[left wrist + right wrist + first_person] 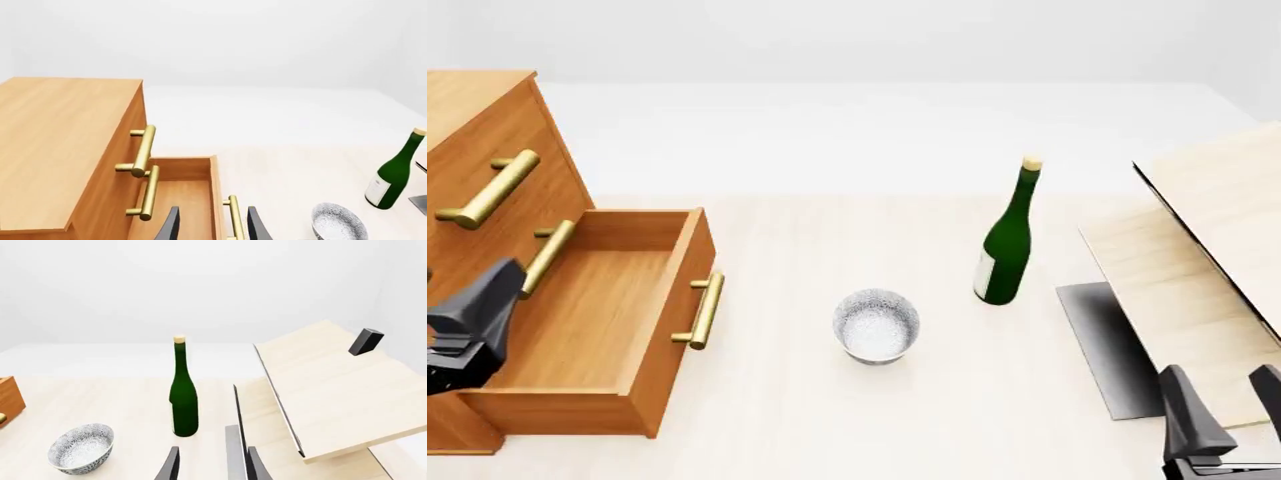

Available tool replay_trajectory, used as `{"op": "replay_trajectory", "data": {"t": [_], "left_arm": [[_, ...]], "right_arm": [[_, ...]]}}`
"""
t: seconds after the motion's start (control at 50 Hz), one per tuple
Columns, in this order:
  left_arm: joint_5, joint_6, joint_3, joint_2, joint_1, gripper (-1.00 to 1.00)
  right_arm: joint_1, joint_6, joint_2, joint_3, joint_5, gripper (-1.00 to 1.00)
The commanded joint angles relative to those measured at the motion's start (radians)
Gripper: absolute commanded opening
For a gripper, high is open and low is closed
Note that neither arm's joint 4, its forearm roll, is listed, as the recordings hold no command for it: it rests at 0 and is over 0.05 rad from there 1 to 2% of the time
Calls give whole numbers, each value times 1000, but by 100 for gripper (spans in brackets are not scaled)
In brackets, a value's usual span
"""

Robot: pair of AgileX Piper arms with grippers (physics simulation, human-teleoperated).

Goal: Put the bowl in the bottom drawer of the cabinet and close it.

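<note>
The speckled white bowl [877,325] stands upright on the table, between the cabinet [481,130] and a green bottle. The bottom drawer [601,300] is pulled out and nothing shows inside it. Its brass handle [701,310] faces the bowl. My left gripper [213,227] is open at the near left, by the cabinet, with the handle [233,217] showing between its fingers. The bowl [339,222] lies off to one side of it. My right gripper [1225,405] is open at the near right, well away from the bowl [81,447].
A tall green bottle [1005,235] stands to the right of the bowl. Pale wood boards [1201,250] tilt over a dark grey mat [1101,340] at the right, with a small dark block [365,341] on top. The two upper drawers are shut.
</note>
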Motion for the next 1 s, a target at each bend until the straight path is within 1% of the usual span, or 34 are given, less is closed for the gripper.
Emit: {"op": "replay_trajectory", "data": {"t": [0.02, 0.14, 0.26, 0.38, 0.5, 0.6, 0.66, 0.74, 1.0], "left_arm": [[49, 1, -68, 68, -45, 100], [68, 4, -76, 78, -84, 100], [74, -11, -86, 116, -93, 100], [88, -7, -105, 136, -107, 100], [94, 16, -111, 175, -123, 100], [87, 6, -119, 230, -118, 100], [88, 8, -123, 237, -125, 100], [88, -11, -130, 275, -118, 100], [78, -31, -111, 329, -99, 100]], "right_arm": [[0, 0, 0, -1, 1, 100], [0, 0, 0, -1, 1, 100], [0, 0, 0, -1, 1, 100], [0, 0, 0, -1, 1, 100], [0, 0, 0, -1, 1, 100], [0, 0, 0, -1, 1, 100], [0, 0, 0, -1, 1, 100], [0, 0, 0, -1, 1, 100], [0, 0, 0, -1, 1, 100]]}}
